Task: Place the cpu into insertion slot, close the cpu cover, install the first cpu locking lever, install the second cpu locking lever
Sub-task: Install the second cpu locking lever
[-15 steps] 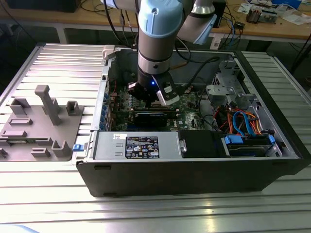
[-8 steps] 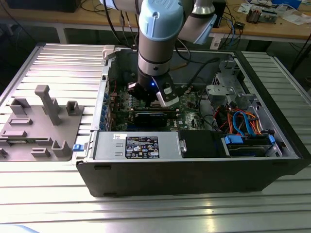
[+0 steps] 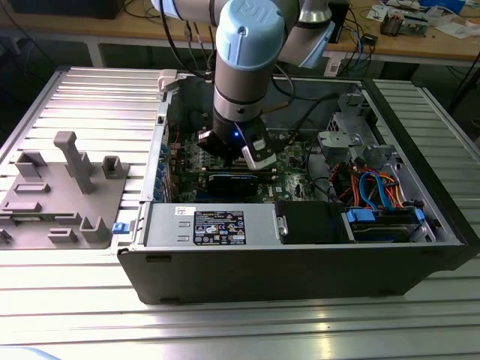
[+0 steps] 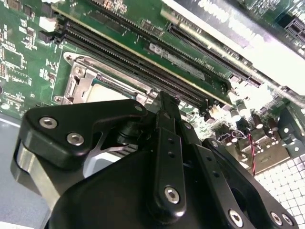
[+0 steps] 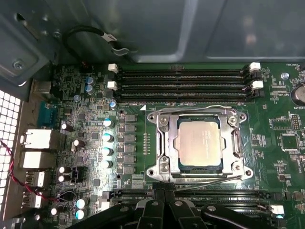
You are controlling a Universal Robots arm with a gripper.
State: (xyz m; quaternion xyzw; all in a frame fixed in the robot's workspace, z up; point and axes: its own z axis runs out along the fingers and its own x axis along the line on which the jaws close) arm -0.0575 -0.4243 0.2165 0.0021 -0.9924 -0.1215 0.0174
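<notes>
The cpu [image 5: 199,143], a silver-grey square, lies in the insertion slot [image 5: 153,172] on the green motherboard [image 5: 276,162]. The silvery cpu cover [image 5: 164,143] lies flat around it, framing the chip in its window. One thin wire locking lever [image 5: 195,109] runs along the socket's far edge, another [image 5: 214,180] along the edge nearest the gripper. My gripper [image 5: 164,190] is shut with nothing between its fingers, its tip just beside the nearer lever's end. In the second wrist view the gripper [image 4: 167,102] hides part of the cover [image 4: 81,76]. The gripper [image 3: 251,156] hangs low inside the open computer case.
Black memory slots [image 5: 181,81] flank the socket on both sides. Capacitors [image 5: 108,138] and red and black wires [image 5: 19,181] stand beside it. The case holds a labelled grey box [image 3: 210,225] and a drive bay with blue and orange cables [image 3: 375,195]. A grey fixture tray [image 3: 64,187] lies at the exterior view's left.
</notes>
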